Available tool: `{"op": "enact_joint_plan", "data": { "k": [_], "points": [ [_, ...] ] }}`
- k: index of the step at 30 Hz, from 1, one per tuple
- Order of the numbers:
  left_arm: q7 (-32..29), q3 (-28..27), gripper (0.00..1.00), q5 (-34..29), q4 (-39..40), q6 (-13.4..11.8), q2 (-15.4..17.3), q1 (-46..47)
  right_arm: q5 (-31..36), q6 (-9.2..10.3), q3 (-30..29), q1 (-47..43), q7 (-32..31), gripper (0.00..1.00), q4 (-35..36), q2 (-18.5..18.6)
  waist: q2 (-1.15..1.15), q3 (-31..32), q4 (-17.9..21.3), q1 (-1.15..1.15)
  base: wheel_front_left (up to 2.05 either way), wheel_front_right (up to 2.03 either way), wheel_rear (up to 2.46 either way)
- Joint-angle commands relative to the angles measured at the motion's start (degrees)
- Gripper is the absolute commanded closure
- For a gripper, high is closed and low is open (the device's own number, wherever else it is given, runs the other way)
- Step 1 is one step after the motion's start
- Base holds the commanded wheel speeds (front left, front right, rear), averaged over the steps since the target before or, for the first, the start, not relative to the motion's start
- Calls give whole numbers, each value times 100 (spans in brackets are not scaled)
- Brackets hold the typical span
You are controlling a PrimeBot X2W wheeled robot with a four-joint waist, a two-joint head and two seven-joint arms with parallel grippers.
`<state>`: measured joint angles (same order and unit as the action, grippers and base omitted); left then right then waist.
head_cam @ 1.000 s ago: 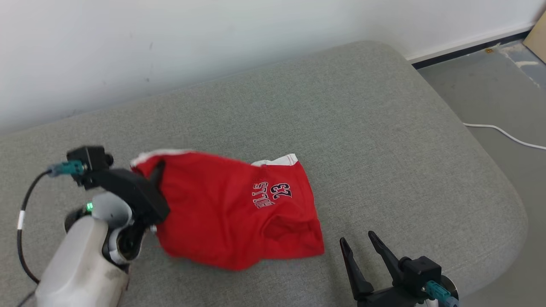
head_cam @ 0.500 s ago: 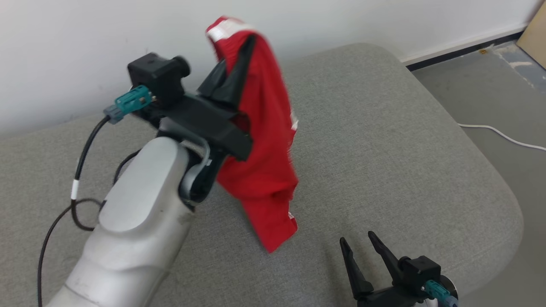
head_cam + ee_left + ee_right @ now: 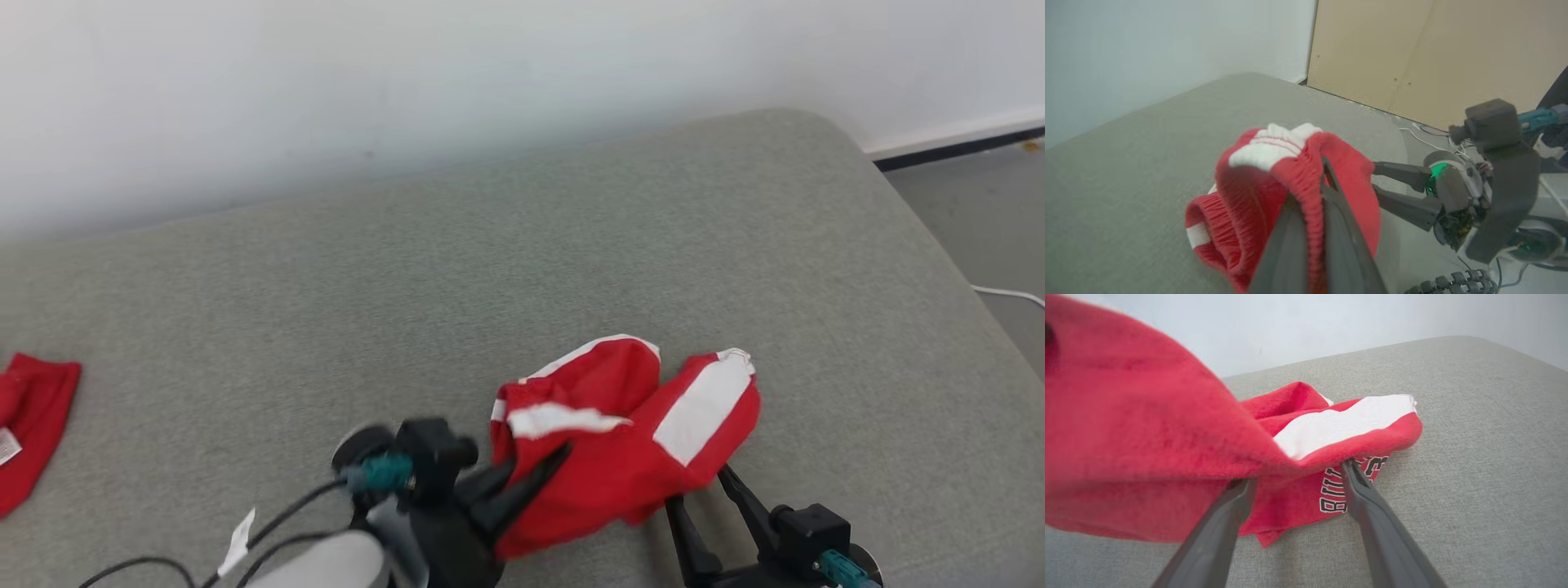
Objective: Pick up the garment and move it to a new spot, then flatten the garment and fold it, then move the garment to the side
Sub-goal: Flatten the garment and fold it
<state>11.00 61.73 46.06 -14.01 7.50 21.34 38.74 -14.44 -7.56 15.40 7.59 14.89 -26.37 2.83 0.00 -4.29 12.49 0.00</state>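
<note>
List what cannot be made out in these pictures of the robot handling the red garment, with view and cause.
- Black lettering on the red-and-white fabric garment: right wrist view, partly covered by a fold.
- Right gripper, fingertips: head and right wrist views, under the draped garment.
- Second red cloth: head view, cut off by the left edge.
- Left gripper, its pinch: left wrist view, buried in the bunched waistband.

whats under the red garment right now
The red garment drapes over the tips of the open right end effector, grey cushion below. The cushion patch beneath the bunched cloth is covered.
</note>
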Motion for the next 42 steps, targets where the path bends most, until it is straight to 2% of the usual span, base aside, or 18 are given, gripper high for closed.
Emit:
{"op": "enact_joint_plan", "data": {
  "k": [1, 6, 7, 8, 9, 13, 18, 24, 28, 37, 42],
  "points": [
    [-32, 75, 100, 52, 25, -12, 94, -122, 36, 15, -8, -77, 21, 0, -1, 8, 0, 123, -293, 0, 0, 0, 0],
    [-150, 475, 100, 167, -40, -28, 525, -651, 22, 15, 15, -112, 18, 0, -18, 11, 0, 261, -521, 0, 0, 0, 0],
    [-154, 498, 92, 198, -76, -32, 561, -730, 16, 15, 18, -116, 14, 0, -21, 11, 0, 280, -546, 0, 0, 0, 0],
    [-144, 520, 8, 175, -118, -55, 602, -797, 5, 14, 31, -124, 8, 0, -21, 9, 0, 303, -563, 0, 0, 0, 0],
    [-148, 533, 0, 172, -169, -101, 633, -860, -4, 15, 44, -137, -1, 0, -21, 9, 0, 323, -575, 0, 0, 0, 0],
    [-93, 446, 0, 259, -211, -237, 717, -976, -21, 15, 46, -158, -7, 0, -30, 10, 0, 370, -600, 0, 0, 0, 0],
    [49, 142, 0, 457, 44, -440, 971, -1027, 34, 15, -22, -196, -8, 0, -46, 9, 0, 422, -620, 0, 0, 0, 0],
    [29, -319, 0, 632, 426, -708, 1180, -672, 9, 15, -26, -178, -28, 0, 0, 9, 0, 423, -604, 0, 0, 0, 0],
    [-411, -325, 0, 804, 151, -775, 1030, -406, -24, 15, 42, -94, -40, 0, 11, 9, 0, 388, -491, 0, 0, 0, 0],
    [-1525, -249, 0, 1333, -1161, -1008, 311, 10, 18, 15, 33, -14, -46, 0, 14, 8, 0, 186, -13, 0, 0, 0, 0],
    [-2061, -156, 0, 1563, -1674, -1013, 75, 101, -4, 15, -15, 31, -30, 0, 48, 8, 0, 24, 260, 0, 0, 0, 0]
  ]
}}
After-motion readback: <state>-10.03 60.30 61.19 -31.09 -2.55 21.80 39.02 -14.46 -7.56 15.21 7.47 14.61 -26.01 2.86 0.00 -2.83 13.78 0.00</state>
